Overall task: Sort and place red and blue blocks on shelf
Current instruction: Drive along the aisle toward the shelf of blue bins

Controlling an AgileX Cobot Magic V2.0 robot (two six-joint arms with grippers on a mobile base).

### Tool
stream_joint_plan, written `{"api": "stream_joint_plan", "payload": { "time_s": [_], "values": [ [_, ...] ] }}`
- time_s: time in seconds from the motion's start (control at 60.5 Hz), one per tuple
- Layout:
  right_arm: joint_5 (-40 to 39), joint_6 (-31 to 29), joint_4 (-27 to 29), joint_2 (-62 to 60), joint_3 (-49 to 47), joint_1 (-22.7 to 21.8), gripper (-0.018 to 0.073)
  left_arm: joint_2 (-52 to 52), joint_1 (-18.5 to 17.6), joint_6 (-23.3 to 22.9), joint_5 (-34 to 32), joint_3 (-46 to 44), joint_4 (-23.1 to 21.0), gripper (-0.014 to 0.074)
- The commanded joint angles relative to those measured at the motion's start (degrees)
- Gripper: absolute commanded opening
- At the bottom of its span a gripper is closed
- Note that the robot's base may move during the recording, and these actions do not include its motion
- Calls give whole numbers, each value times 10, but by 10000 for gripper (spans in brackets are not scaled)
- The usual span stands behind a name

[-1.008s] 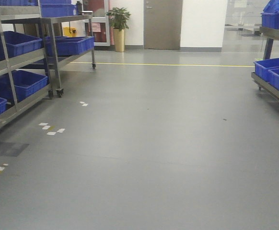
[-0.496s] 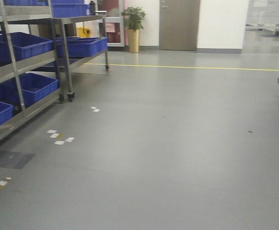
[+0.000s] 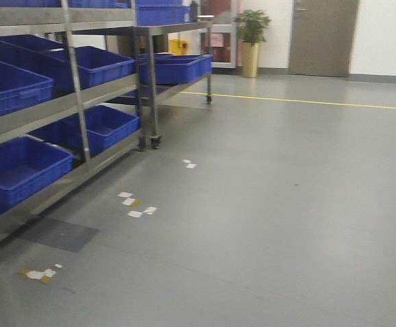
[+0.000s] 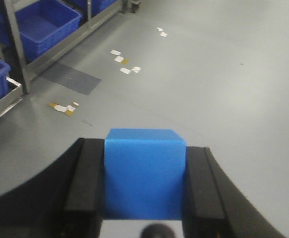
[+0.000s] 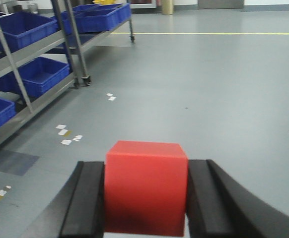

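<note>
Compared with a second ago, the front view faces further left. The shelves [image 3: 69, 102] with their blue bins [image 3: 21, 163] now fill the left half and look nearer, where before they only edged the left side. The plant [image 3: 251, 41] and the door [image 3: 322, 37] sit further right along the far wall. The second set of bins that stood at the right has dropped out of view. The tape scraps [image 3: 135, 203] on the floor lie closer to the middle. A dark patch [image 3: 56, 235] shows in full by the near leg of the shelves. The yellow line [image 3: 307, 102] slants across the far floor.

The left claw [image 4: 144, 153] is held out above the floor, pointing toward the near end of the shelves. It is closed on the blue block [image 4: 144, 178], with a black finger [image 4: 85, 183] pressed to each side face. The block sits upright and square between them. The scraps and the dark patch lie ahead of it, with bins at the far left.

The right claw [image 5: 145, 166] is also held out above the floor, with the shelves running along its left. It grips the red block [image 5: 145, 191] by its left and right faces, and the block is upright with its top face showing.

Neither block is on the shelves; each is carried in its claw over bare floor.
</note>
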Motion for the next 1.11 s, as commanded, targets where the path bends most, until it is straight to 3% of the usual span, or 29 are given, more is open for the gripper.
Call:
{"api": "stream_joint_plan", "payload": {
  "time_s": [0.0, 1.09],
  "values": [
    [-55, -2, -6, 5, -19, -4, 57, 8, 1, -2, -45, -17, 5, 124],
    [-55, -2, -6, 5, -19, -4, 57, 8, 1, -2, -45, -17, 5, 124]
  ]
}}
